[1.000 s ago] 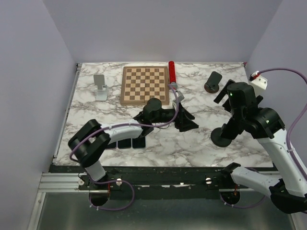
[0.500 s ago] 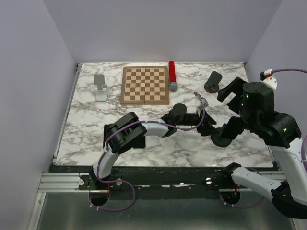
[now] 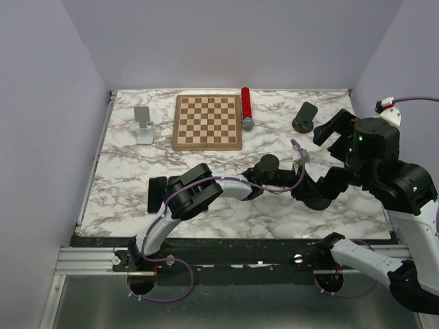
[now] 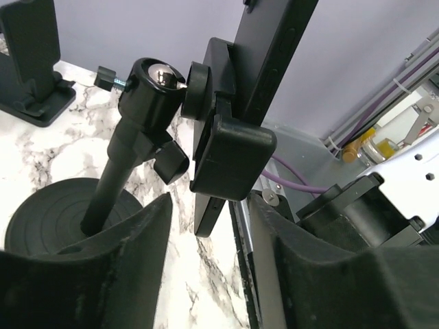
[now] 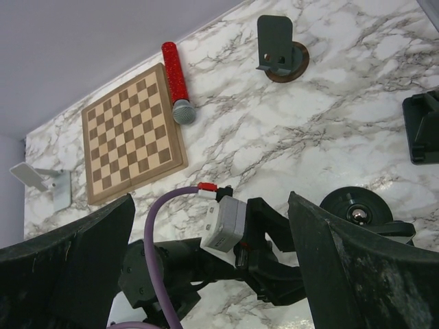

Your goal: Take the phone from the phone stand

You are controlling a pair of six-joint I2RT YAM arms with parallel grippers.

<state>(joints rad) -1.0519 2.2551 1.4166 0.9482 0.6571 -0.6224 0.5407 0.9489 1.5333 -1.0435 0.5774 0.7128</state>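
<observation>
Phone (image 4: 274, 48) is sitting in the black cradle of the phone stand (image 4: 116, 171), a dark slab leaning back at a tilt from the ball joint atop the pole. The stand's round base is resting flat on the marble counter (image 3: 123, 171), over on the right side and toward the near edge.

The left claw (image 4: 209, 226) is reaching in low from the left, with the phone's bottom end and the cradle's lower lip lying between its fingers (image 4: 116, 274). The jaws are standing apart, and from the wrist camera I'm seeing a sliver of gap on each side, so nothing is being gripped.

The right claw (image 5: 211, 205) is hanging above the stand with its jaws spread wide and holding nothing; it is looking down on the left arm's wrist and the stand's base.

Farther back, a chessboard (image 3: 207, 121) is lying flat, with a red microphone (image 3: 245, 108) just beside its right edge. A small dark holder (image 3: 304, 118) is standing to the right of that, and a grey stand (image 3: 143, 123) is sitting near the far left corner.
</observation>
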